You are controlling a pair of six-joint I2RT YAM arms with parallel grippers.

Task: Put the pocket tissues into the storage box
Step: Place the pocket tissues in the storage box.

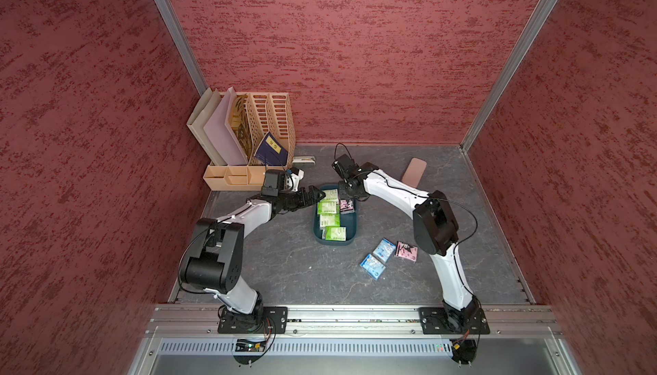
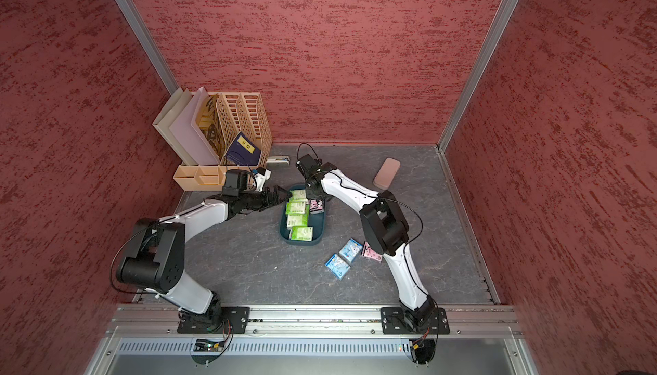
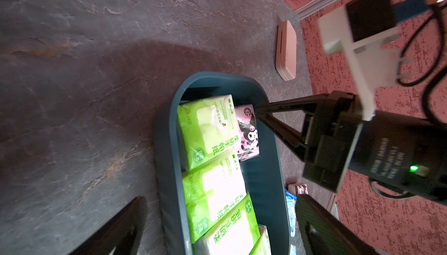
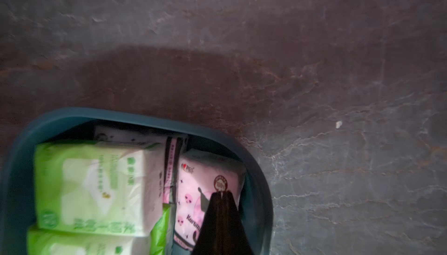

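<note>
- Top views, both: grey stone-look table (image 1: 284, 266), with a beige file organizer (image 1: 263, 124) in its far left corner.
- Teal storage box (image 1: 350, 225) mid-table, holding a row of green-and-white packets (image 1: 329, 220) and a pink cartoon packet (image 1: 346, 206) at the far end.
- Black left gripper (image 1: 317, 193), jaws spread wide, at the box's far left rim.
- Black right gripper (image 4: 221, 194), jaws pressed together, tips at the pink cartoon packet.
- Loose on the table right of the box: two light blue packets (image 1: 384, 250) and one pink packet (image 1: 406, 251).

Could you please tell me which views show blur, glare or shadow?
Right wrist view: soft throughout, green packets smeared, broad shadow on the table beside the storage box. Left wrist view: green packets glare white, left gripper blurred. Both top views: fairly sharp.
</note>
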